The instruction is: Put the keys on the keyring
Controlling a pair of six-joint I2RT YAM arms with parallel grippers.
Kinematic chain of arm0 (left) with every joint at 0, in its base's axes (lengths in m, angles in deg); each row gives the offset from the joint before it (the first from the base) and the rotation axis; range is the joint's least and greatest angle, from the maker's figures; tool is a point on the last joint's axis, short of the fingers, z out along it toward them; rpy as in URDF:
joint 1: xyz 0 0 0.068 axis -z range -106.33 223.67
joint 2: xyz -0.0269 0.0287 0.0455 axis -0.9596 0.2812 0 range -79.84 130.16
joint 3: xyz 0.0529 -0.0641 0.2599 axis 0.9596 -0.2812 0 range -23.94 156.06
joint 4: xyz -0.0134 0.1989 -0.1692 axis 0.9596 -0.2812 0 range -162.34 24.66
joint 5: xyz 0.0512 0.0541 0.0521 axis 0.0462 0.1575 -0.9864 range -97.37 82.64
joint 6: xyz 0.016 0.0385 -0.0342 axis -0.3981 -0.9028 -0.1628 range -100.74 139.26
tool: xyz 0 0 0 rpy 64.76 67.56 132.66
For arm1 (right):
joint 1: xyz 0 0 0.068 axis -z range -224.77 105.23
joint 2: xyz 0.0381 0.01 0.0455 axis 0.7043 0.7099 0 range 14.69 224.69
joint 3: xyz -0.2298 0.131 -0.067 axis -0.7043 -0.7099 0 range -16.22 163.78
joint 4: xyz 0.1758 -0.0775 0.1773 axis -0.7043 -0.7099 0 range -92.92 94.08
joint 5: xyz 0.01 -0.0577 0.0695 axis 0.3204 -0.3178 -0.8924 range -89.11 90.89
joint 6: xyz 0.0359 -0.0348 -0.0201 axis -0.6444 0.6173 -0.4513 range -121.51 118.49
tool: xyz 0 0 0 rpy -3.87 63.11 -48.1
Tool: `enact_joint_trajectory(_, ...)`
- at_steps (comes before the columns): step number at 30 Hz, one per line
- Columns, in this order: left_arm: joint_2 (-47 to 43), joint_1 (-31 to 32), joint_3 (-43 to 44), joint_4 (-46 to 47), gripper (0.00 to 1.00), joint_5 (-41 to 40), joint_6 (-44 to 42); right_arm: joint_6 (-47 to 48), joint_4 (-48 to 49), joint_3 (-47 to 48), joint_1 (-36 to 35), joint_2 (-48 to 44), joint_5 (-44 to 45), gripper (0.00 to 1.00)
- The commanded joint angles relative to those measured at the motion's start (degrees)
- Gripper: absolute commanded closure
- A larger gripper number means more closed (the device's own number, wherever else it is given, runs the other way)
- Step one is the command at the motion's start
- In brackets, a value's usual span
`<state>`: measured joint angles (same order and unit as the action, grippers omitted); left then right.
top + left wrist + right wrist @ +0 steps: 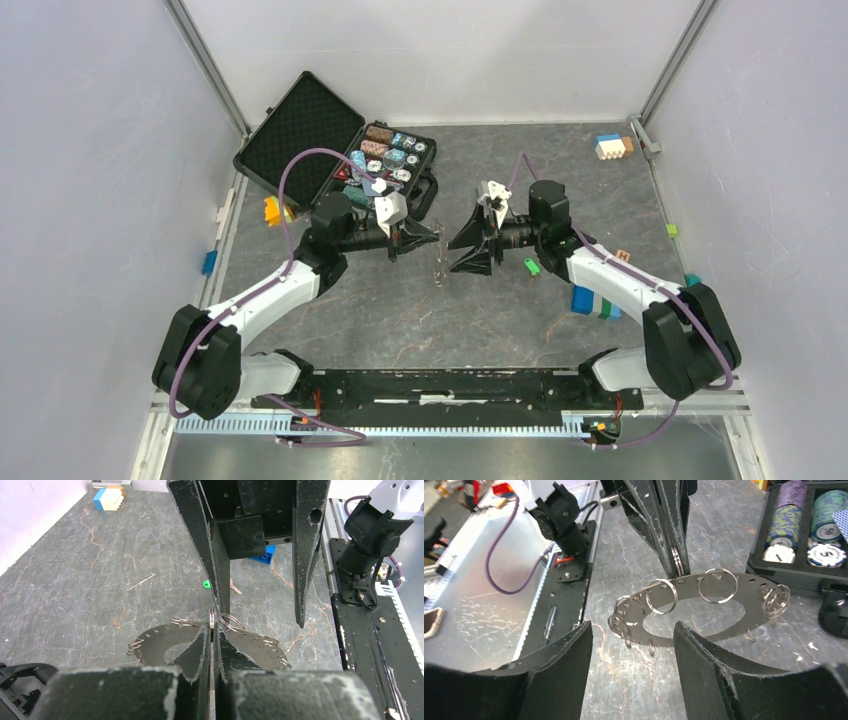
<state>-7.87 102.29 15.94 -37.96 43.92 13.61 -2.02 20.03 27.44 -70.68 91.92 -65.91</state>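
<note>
The keyring (751, 585) is a flat grey metal ring with holes along its rim and several small wire rings hanging from it. It stands upright above the table between the arms, edge-on in the top view (438, 264). My left gripper (214, 630) is shut on its top rim, pinching a wire ring there. My right gripper (633, 626) is open and empty. It faces the keyring a short way off, touching nothing. A tiny key with a green head (532, 266) lies loose on the table by the right arm, and shows in the left wrist view (206, 584).
An open black case (300, 135) of poker chips (385, 160) lies at the back left, close behind the left gripper. An orange block (272, 210), blue and green blocks (595, 302), a white, blue and orange block (610, 146) and a small green cube (672, 229) lie around the table.
</note>
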Motion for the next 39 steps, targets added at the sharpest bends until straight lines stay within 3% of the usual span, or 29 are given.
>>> enact_joint_trajectory(1, -1.4, -0.1, -0.1, 3.4, 0.98, 0.8, 0.2, -13.8, 16.1, -1.0, -0.1, 3.0, -4.3, 0.35)
enact_joint_trajectory(8, -1.2, -0.1, -0.1, 3.4, 0.98, 0.8, -0.1, -16.5, 19.6, -1.8, -0.3, 4.4, -4.3, 0.38)
enact_joint_trajectory(16, -1.0, -0.1, -0.2, 3.2, 0.98, -1.6, -0.7, -18.3, 21.1, -1.7, -1.2, 5.5, -4.2, 0.53)
enact_joint_trajectory(25, -1.2, -0.1, -0.3, 3.0, 0.98, -1.5, -0.9, -19.0, 21.9, -1.4, -1.4, 7.2, -3.8, 0.51)
enact_joint_trajectory(30, -1.2, -0.1, -0.7, 2.9, 0.98, -2.4, -1.8, -19.1, 22.0, -1.3, -1.4, 6.9, -4.2, 0.65)
enact_joint_trajectory(36, -1.4, -0.1, -0.7, 2.3, 0.98, -3.3, -2.4, -19.5, 22.2, -1.2, -1.4, 6.9, -4.1, 0.94)
enact_joint_trajectory(39, -1.5, -0.1, -0.7, 2.0, 0.98, -3.9, -2.7, -19.1, 21.8, -1.2, -1.3, 6.7, -4.1, 0.99)
